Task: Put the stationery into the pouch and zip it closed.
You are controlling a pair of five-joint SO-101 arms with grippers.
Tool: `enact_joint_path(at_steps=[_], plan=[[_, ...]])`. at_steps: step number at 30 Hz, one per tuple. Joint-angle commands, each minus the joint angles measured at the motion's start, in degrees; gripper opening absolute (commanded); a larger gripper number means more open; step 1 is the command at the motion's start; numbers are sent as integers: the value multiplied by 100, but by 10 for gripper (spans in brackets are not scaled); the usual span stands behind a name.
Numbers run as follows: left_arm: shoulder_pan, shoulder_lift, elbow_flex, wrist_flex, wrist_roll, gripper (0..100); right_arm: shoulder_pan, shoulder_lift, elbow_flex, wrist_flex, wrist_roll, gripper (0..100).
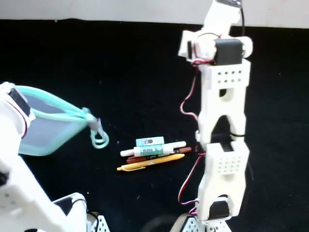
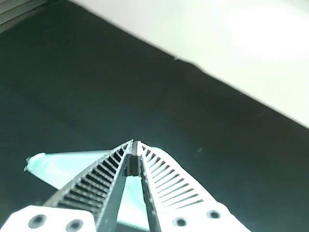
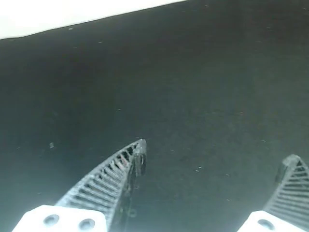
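**Inspector:** Left gripper [image 2: 135,143], condition?

**Assessor:** The jaws meet at the tips, pinched on the teal pouch [image 1: 46,131]. In the left wrist view its translucent wall shows on both sides of the fingers [image 2: 111,166]. The pouch sits at the left of the black table [image 1: 96,63] with its zip edge uppermost and slanting. The ring pull [image 1: 99,139] hangs from the end nearest the stationery. I cannot tell whether the pouch touches the table, or whether its mouth is open.

**Inspector:** Stationery?

**Assessor:** The stationery [image 1: 152,151] lies in one tight bundle on the table, between the pouch and the right arm [image 1: 224,121]. It is near the ring pull but apart from it. It comprises a white marker [image 1: 154,149], a yellow pen [image 1: 145,165] and a brown pen [image 1: 186,151] between those two. A small teal box [image 1: 149,141] lies against the marker on the far side.

**Inspector:** Right gripper [image 3: 215,159]?

**Assessor:** The jaws are spread wide with nothing between them and bare table beneath. The right arm reaches out toward the far edge just beside the bundle's right end.
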Motion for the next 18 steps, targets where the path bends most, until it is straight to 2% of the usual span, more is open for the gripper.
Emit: enact_joint_path(at_steps=[1,5,9,14,18], plan=[[655,207,-453,-9,105,7,180,-338,40,40,-44,406],[1191,884,-1288,158,334,7,295,-338,40,40,-44,406],[1288,1560,-2105,510,316,10,374,-338,48,40,-44,406],[1385,1974,-2105,624,-211,11,374,-356,48,40,-44,406],[2097,1991,-1578,659,-686,11,567,-338,48,40,0,406]])
